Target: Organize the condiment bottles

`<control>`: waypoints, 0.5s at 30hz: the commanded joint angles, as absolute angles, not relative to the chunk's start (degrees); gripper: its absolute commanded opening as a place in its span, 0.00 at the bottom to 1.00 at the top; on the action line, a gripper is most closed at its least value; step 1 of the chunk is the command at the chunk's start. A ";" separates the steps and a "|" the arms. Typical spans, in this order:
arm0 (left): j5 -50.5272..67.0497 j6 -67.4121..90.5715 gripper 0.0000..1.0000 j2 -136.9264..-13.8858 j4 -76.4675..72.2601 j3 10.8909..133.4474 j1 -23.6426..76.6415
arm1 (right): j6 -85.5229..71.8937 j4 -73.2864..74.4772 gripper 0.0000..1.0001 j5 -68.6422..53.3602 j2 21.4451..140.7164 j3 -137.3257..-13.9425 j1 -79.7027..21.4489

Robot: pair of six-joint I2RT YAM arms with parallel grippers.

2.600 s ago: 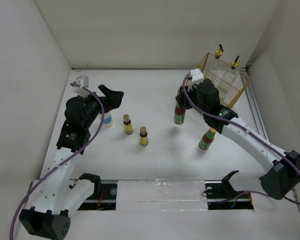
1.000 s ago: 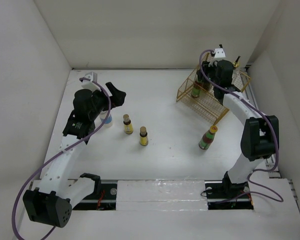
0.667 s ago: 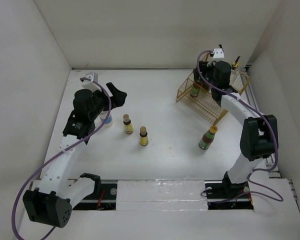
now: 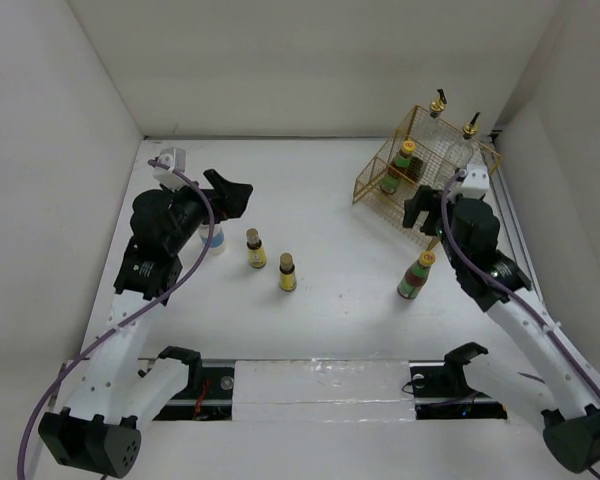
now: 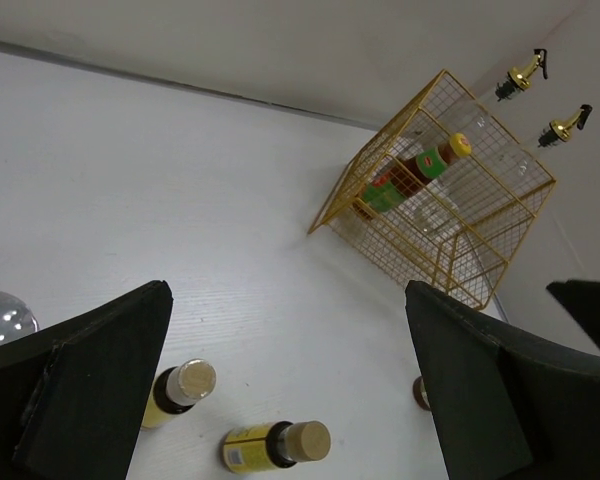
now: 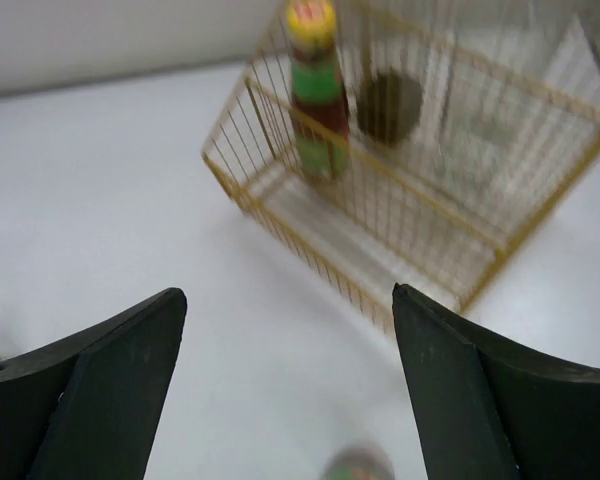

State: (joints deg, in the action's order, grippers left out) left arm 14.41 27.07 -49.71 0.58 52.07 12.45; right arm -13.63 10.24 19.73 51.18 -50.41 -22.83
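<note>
Top external view: one green-and-red bottle point(image 4: 401, 166) stood in the gold basket point(image 4: 375, 190); its twin point(image 4: 416, 276) stood on the table point(image 4: 320, 200).
The twin was tall and thin, with a yellow cap, so a crooked grab could tip it over. The right pincer point(image 4: 427, 210) hung near it, wide open and empty. The left pincer point(image 4: 230, 193) was open too, by the white bottle point(image 4: 214, 239).

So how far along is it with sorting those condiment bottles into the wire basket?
Three of seven are in the gold wire basket: two tall glass pourer bottles and one yellow-capped sauce bottle. Nothing is in hand: the left tool and right tool are open and empty. Left outside: the second yellow-capped bottle, two small brown-capped bottles and the white blue-banded bottle.
</note>
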 commanded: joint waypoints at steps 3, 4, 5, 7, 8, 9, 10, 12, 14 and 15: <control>16.35 27.86 1.00 -47.81 -2.90 51.77 12.83 | -23.02 31.80 0.89 26.54 39.39 -47.29 -25.22; 16.35 27.86 1.00 -47.29 -2.90 51.77 12.83 | -24.42 33.47 0.89 26.54 37.90 -47.29 -25.22; 16.35 27.86 1.00 -47.29 -2.90 51.77 12.83 | -24.96 36.44 0.89 26.54 37.88 -47.81 -25.22; 16.35 27.86 1.00 -46.76 -2.90 51.77 12.83 | -24.96 38.05 0.89 25.85 37.27 -47.81 -25.22; 16.35 27.86 1.00 -46.76 -2.90 51.77 12.83 | -24.96 38.58 0.89 24.71 37.79 -47.81 -25.22; 16.35 27.86 1.00 -46.24 -2.90 51.25 12.83 | -24.96 38.58 0.87 20.87 38.58 -47.81 -25.83; 16.35 27.86 1.00 -46.23 -2.90 51.24 12.83 | -24.96 38.58 0.87 20.83 38.58 -47.81 -25.84; 16.35 27.86 1.00 -45.71 -2.90 51.24 12.83 | -24.96 37.89 0.86 20.21 39.72 -46.15 -25.84; 16.35 27.86 1.00 -45.70 -2.90 51.24 12.83 | -24.96 36.31 0.85 17.50 40.25 -46.14 -26.46; 16.35 27.86 1.00 -45.70 -2.90 51.24 12.83 | -24.44 35.78 0.85 17.49 40.25 -45.62 -26.98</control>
